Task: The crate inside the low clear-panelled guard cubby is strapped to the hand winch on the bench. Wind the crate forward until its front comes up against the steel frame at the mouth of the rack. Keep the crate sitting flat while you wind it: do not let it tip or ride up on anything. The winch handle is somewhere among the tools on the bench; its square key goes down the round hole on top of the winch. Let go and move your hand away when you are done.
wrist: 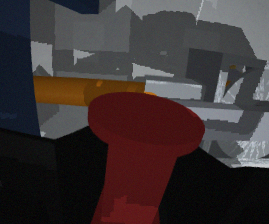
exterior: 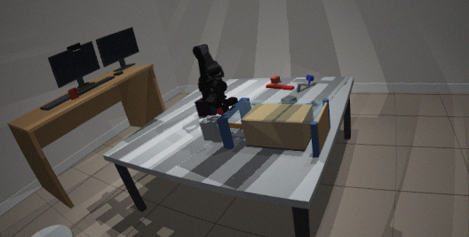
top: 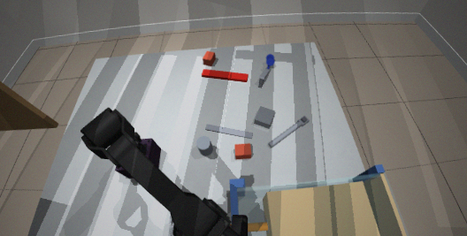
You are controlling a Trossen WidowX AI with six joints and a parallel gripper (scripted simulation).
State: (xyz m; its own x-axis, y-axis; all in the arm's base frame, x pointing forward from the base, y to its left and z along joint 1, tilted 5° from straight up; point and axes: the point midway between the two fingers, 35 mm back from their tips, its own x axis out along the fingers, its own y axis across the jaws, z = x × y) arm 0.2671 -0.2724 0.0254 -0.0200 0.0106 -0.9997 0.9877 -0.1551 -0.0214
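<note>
My gripper (exterior: 222, 106) (wrist: 137, 123) is shut on the red-knobbed winch handle (exterior: 219, 111) (wrist: 145, 120), over or beside the grey winch (exterior: 210, 130) near the frame. The handle's key and the winch's top hole are hidden, so I cannot tell whether the key is in. The tan crate (top: 311, 211) (exterior: 276, 134) sits flat in the clear-panelled cubby. An orange strap (top: 257, 227) (exterior: 236, 126) (wrist: 60, 90) spans a gap between the crate's front and the blue steel frame (top: 233, 200) (exterior: 226, 133) (wrist: 7, 65).
On the bench lie a red bar (top: 225, 76) (exterior: 280, 87), a blue-knobbed tool (top: 264, 76) (exterior: 309, 78), a wrench-like bar (top: 287, 133), a flat grey bar (top: 229, 131), a grey block (top: 264, 118), red blocks (top: 243, 151) (top: 209, 58) and a grey cylinder (top: 204, 145).
</note>
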